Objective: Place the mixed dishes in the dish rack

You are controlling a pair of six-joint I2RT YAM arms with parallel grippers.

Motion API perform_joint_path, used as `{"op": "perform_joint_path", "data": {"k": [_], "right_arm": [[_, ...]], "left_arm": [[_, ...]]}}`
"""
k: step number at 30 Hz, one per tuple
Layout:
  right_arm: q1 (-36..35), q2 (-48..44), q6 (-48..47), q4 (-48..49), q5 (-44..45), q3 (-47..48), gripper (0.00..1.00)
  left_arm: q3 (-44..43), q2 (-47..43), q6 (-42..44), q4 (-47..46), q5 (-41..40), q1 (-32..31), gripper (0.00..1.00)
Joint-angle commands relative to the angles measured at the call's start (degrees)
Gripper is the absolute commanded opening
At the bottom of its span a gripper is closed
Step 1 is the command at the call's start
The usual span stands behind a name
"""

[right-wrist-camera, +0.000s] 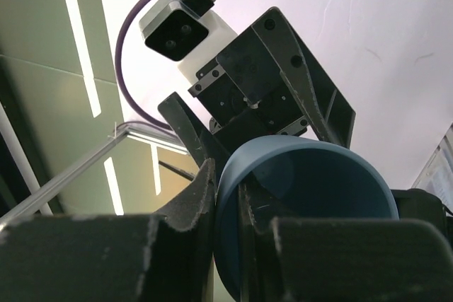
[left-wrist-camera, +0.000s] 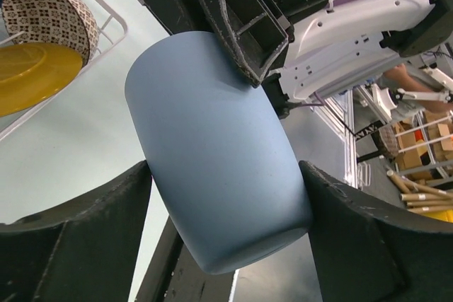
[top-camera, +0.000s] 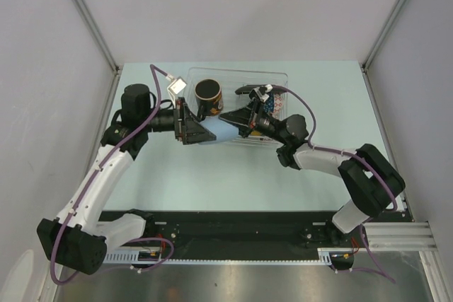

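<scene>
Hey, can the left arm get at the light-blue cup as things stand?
Probably yes. The left gripper has a finger on each side of the small light-blue cup, and the right gripper pinches only its rim, leaving the sides free.

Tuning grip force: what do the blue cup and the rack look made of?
Blue cup: matte, even colour, no glare. Likely matte-glazed ceramic, possibly plastic.
Dish rack: looks like white coated metal wire, since the table shows through its gaps.
</scene>
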State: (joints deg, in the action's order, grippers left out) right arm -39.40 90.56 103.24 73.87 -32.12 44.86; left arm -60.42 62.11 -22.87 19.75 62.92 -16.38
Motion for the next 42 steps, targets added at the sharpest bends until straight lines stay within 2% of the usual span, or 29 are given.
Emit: {"op": "perform_joint_path", "data": {"k": [1,3,6,7,9,10,11,12,13,15,17,20,22,23,24,27,31,34,38,42], "right_arm": [[-1.29,1.28,-1.46,4.53,3.64,3.30,0.00],[-2.26,2.25,-1.29,5.23,4.17,3.65,0.00],[-3.14,2.95,-1.38,5.68,4.70,3.83,0.00],[-3.40,2.95,-1.99,5.33,4.96,4.00,0.00],[-3.58,3.47,-2.43,5.06,5.05,4.27,0.00],[-3.58,3.39,-2.43,5.06,4.87,4.62,0.00],[-3.49,3.56,-2.52,5.06,4.26,4.71,0.01],[-3.15,3.48,-2.43,4.54,3.91,4.80,0.08],[-2.97,3.22,-2.69,3.92,3.47,4.80,0.20],[-2.35,2.43,-4.10,1.30,1.54,4.71,0.23],[-1.47,0.59,-5.76,-1.17,0.57,4.62,0.31],[0.11,-0.91,-7.97,-4.95,-0.40,4.62,0.39],[0.98,-0.83,-8.06,-5.49,-1.27,4.62,0.48],[1.34,-0.74,-7.88,-5.57,-1.71,4.71,0.60],[1.51,-0.74,-7.79,-5.75,-2.15,4.71,0.99],[3.27,-1.70,-8.93,-8.63,-5.05,4.10,1.00],[6.61,-5.56,-12.70,-15.67,-8.39,2.69,1.00],[9.59,-9.52,-16.91,-22.08,-10.76,2.34,1.00],[12.84,-18.03,-25.44,-37.60,-11.74,2.34,1.00],[13.91,-24.10,-33.27,-49.32,-10.51,2.25,1.00]], "left_arm": [[0.04,-1.11,-0.15,-2.87,0.72,-1.99,0.76],[-0.04,-0.50,-0.33,-3.31,0.02,-2.08,0.73],[-0.48,0.12,-0.59,-3.93,-0.42,-2.08,0.61],[-0.40,0.21,-0.85,-4.71,-0.42,-2.08,0.50],[-1.09,0.56,-0.95,-4.81,-1.56,-2.08,0.36],[-1.53,0.73,-0.42,-3.68,-2.35,-2.16,0.21],[-2.32,0.91,0.63,-2.45,-3.40,-2.16,0.13],[-4.68,1.35,3.60,1.13,-6.02,-2.16,0.01],[-6.01,1.70,5.19,2.91,-7.44,-2.08,0.00],[-10.56,2.75,9.76,7.99,-10.25,-1.81,0.00],[-13.04,3.63,11.44,10.13,-12.99,-1.37,0.00],[-16.83,4.86,13.20,12.86,-13.87,0.46,0.01],[-18.15,5.39,13.12,13.39,-12.91,1.26,0.00],[-18.41,5.48,13.03,13.47,-12.47,1.96,0.00],[-19.02,5.57,13.03,13.74,-12.03,2.49,0.00],[-21.13,6.36,13.99,15.66,-9.57,6.00,0.00],[-25.44,8.81,19.51,19.88,-8.25,11.36,0.00],[-29.66,11.98,26.79,24.02,-14.47,11.55,0.00],[-36.40,21.96,33.67,31.02,-24.66,10.58,0.00],[-36.70,26.31,37.02,33.17,-28.88,9.44,0.00]]}}
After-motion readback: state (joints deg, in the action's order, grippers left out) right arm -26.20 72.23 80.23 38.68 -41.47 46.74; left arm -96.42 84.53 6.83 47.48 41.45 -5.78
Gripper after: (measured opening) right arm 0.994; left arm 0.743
